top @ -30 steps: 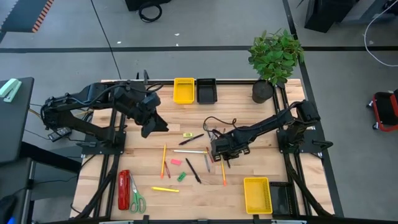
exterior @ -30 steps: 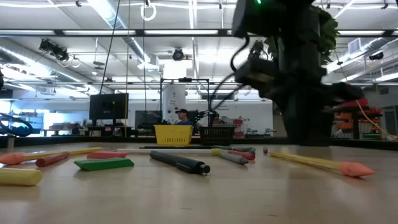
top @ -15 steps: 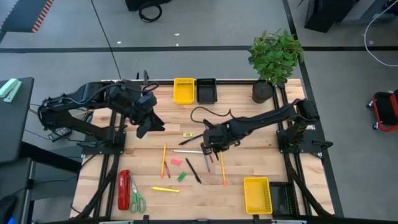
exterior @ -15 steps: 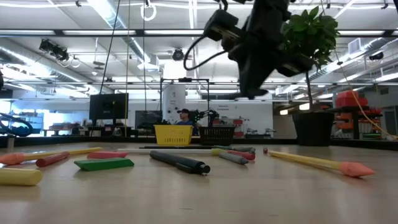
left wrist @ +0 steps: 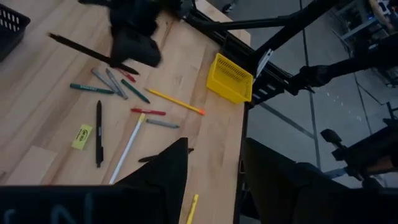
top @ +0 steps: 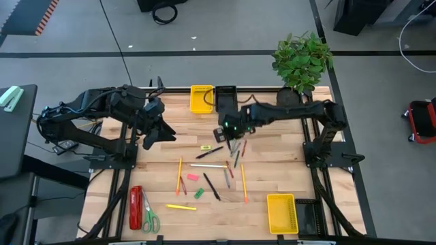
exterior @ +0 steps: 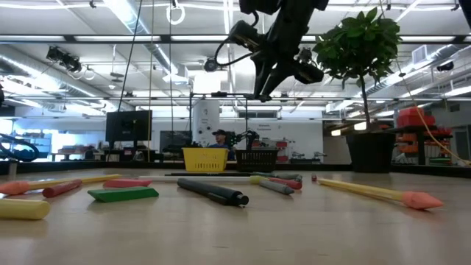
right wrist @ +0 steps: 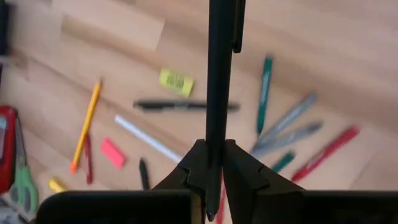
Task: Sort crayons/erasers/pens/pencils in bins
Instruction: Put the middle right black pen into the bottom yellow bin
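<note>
My right gripper (top: 230, 131) hangs above the table's far middle, short of the far yellow bin (top: 201, 99) and black bin (top: 225, 99), shut on a black pen (right wrist: 217, 74). My left gripper (left wrist: 214, 180) is open with nothing in it, over the table's left part. On the wood lie two more black pens (top: 216, 151) (top: 212, 186), orange pencils (top: 179, 173) (top: 244, 184), a pale pencil (top: 208, 165), crayons (top: 231, 163), and yellow (top: 205, 147), pink (top: 192, 176) and green (top: 198, 193) erasers. My right gripper pinches the pen near one end (right wrist: 214, 149) between its two fingers, which slant down from above. The pen sticks out beyond the fingertips, its clip end (right wrist: 237, 28) farthest from them. It is clear of the table and points toward the far black bin (left wrist: 9, 25).
A second yellow bin (top: 281, 212) and a black bin (top: 310, 218) stand at the near right corner. A red stapler (top: 136, 207) and green-handled scissors (top: 149, 216) lie near left. A potted plant (top: 302, 64) stands at the far right corner.
My right gripper has risen from the middle of the table and swung toward the far edge and the two far bins, staying shut, with the black pen lifted clear. My left gripper has drawn back a little toward the table's left edge.
</note>
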You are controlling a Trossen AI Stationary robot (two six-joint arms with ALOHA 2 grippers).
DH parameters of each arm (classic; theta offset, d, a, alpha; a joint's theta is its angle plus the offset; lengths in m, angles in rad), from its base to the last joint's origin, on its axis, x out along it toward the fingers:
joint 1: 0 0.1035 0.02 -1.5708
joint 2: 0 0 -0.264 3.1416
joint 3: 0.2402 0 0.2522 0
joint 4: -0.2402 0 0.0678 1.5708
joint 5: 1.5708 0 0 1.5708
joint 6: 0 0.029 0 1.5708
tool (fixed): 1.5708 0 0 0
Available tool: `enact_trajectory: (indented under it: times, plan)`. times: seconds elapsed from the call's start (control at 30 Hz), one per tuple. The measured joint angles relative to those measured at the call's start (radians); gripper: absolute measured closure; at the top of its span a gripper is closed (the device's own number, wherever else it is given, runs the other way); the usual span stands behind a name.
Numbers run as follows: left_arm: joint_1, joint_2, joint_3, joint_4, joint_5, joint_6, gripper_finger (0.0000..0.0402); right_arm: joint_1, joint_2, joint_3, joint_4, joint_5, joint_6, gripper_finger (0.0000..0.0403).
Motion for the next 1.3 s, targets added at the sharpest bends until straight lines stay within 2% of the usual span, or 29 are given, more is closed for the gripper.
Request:
enact_trajectory:
  times: [0.17, 0.37, 0.6, 0.9, 1.0, 1.1, 1.2, 1.3]
  plan:
    - [0.000, -0.003, 0.000, 0.000, 0.000, -0.017, 0.0239, -0.089, 0.000, 0.022, 0.022, 0.007, -0.094, 0.0363]
    - [0.000, -0.003, 0.000, 0.000, -0.006, -0.018, 0.0239, -0.171, 0.000, 0.023, 0.137, -0.009, -0.172, 0.0363]
    - [0.004, -0.002, 0.000, 0.054, -0.155, -0.078, 0.0239, -0.235, 0.000, 0.023, 0.264, -0.047, -0.279, 0.0362]
    - [0.128, -0.002, 0.000, 0.202, -0.189, -0.105, 0.0239, -0.295, 0.006, 0.023, 0.396, -0.094, -0.336, 0.0362]
    - [0.163, -0.002, 0.000, 0.251, -0.189, -0.106, 0.0239, -0.300, 0.006, 0.023, 0.362, -0.111, -0.365, 0.0362]
    - [0.190, -0.002, 0.000, 0.288, -0.189, -0.112, 0.0239, -0.294, -0.002, 0.023, 0.260, -0.207, -0.368, 0.0362]
    - [0.208, -0.004, 0.000, 0.294, -0.189, -0.112, 0.0239, -0.256, -0.023, 0.023, 0.106, -0.289, -0.375, 0.0362]
    - [0.222, -0.004, 0.000, 0.293, -0.188, -0.108, 0.0239, -0.194, -0.052, 0.023, -0.066, -0.309, -0.373, 0.0362]
